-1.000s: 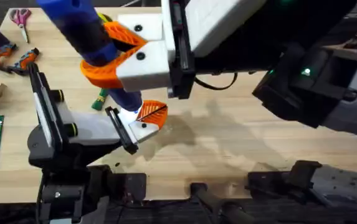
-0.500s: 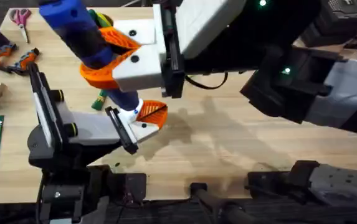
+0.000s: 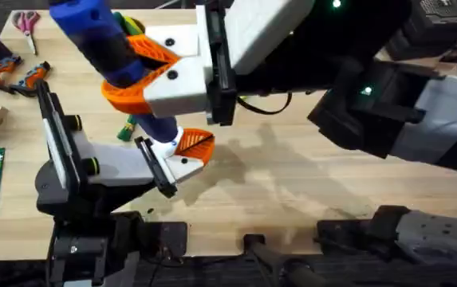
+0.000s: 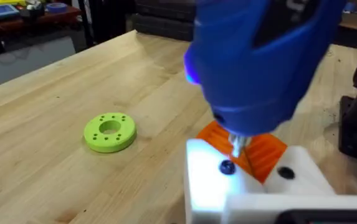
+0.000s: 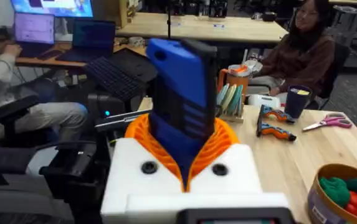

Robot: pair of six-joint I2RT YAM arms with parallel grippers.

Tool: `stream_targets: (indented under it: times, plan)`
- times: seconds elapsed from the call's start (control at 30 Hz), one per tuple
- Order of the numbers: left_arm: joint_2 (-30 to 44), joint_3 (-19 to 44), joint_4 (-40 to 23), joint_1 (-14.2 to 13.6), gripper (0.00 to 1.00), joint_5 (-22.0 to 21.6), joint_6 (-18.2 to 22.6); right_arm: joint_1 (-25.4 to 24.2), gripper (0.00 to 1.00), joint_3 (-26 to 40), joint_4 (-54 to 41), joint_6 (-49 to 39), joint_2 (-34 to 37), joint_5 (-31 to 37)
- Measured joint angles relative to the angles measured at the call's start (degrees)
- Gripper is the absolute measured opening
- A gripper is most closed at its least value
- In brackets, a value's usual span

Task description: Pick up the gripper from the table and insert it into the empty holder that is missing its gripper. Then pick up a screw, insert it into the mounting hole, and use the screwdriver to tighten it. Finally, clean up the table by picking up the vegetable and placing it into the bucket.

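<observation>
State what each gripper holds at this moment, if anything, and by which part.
The right gripper holds the blue screwdriver around the middle of its body, between its orange pads. Whether the left gripper holds anything cannot be told.

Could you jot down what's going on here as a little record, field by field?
Tool in use: blue screwdriver, tip down at the left pincer
Held by: right pincer, shut on the screwdriver
Left pincer: low under the screwdriver tip; fingers hard to judge
Also on table: lime-green disc, scissors
Bucket: holds green and red toys
</observation>
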Motion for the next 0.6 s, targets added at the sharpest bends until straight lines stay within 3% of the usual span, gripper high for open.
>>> stream_targets:
  times: [0.6]
  plan:
    - [0.0, 0.0, 0.0, 0.0, 0.004, 0.0, 0.0, 0.0, 0.027, 0.0, 0.2, 0.2, 1.3, 0.0]
